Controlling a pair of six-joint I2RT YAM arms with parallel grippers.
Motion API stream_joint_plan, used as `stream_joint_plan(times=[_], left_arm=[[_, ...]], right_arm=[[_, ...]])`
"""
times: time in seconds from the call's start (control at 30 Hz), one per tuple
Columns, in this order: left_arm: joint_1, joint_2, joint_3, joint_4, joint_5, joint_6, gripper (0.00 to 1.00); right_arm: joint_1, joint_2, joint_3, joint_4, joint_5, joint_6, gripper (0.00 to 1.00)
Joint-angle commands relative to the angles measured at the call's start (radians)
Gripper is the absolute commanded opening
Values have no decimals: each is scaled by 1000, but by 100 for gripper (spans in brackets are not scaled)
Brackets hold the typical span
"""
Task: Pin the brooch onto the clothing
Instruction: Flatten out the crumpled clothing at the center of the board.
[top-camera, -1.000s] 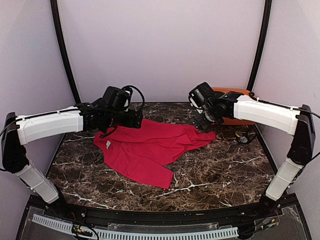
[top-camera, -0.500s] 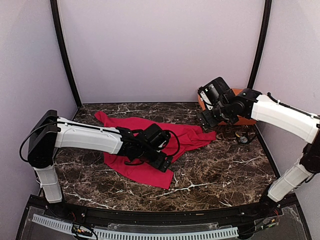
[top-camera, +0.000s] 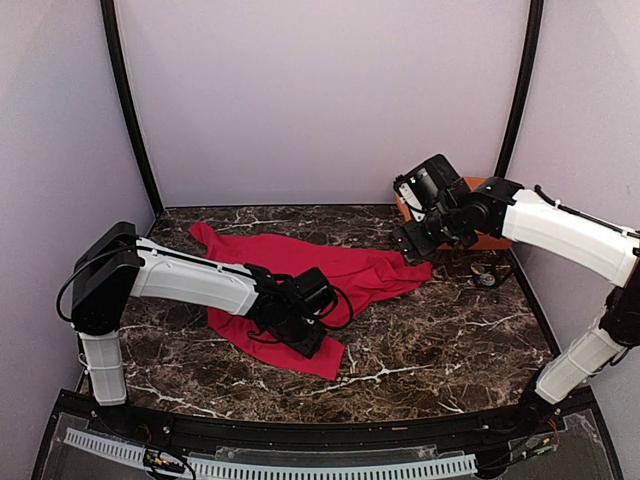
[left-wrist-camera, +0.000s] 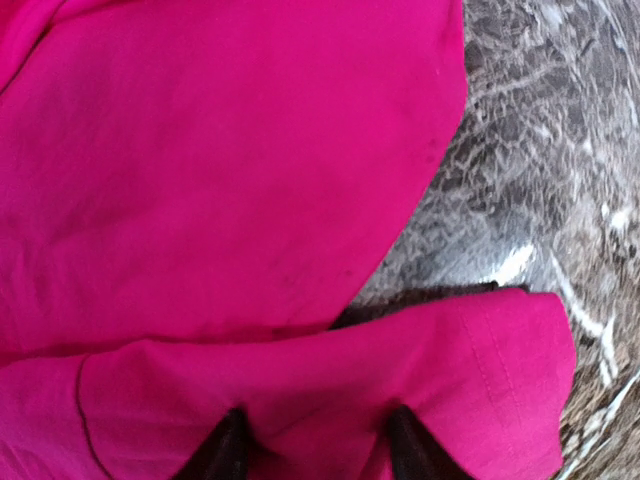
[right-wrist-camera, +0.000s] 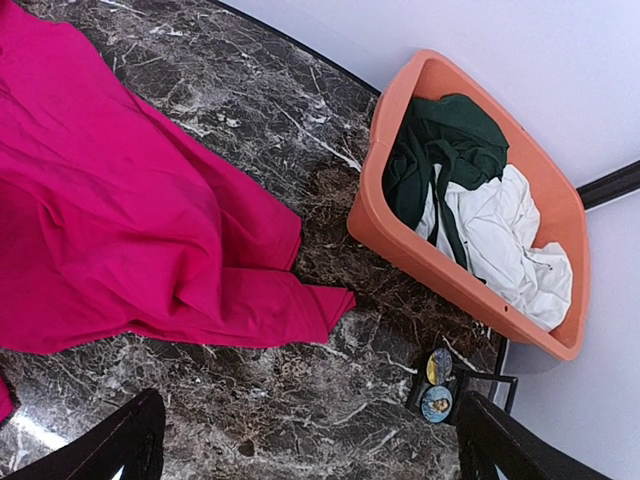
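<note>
— Left arm has swung down to the near edge of the bright red short-sleeved T-shirt (top-camera: 345, 268), which lies on the dark marble table (top-camera: 450, 340).
— Is the left gripper (left-wrist-camera: 318, 450) holding it?
— It's half shut over a fold. Can't tell if it pinches. Squeeze slowly and grab only the top layer.
— And farther back?
— The right gripper (right-wrist-camera: 310, 440) hangs wide open near two small round shiny badges (right-wrist-camera: 436, 403), maybe the brooch.

Left gripper (left-wrist-camera: 315, 455) down on the red T-shirt (left-wrist-camera: 230, 180)
Its two dark fingertips (left-wrist-camera: 222, 455) stand apart, pressing into a folded, stitched edge of the cloth; the shirt fills most of the view, with marble table (left-wrist-camera: 540, 180) showing at the right.
</note>
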Motion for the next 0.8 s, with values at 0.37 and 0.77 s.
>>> stream_joint_plan(times=[0.37, 0.77], left_arm=[[-2, -416, -254, -164, 135, 108, 1], [-3, -483, -285, -395, 222, 218, 2]], right_arm=[[10, 57, 55, 28, -111, -63, 99], [-49, 283, 140, 27, -126, -57, 99]])
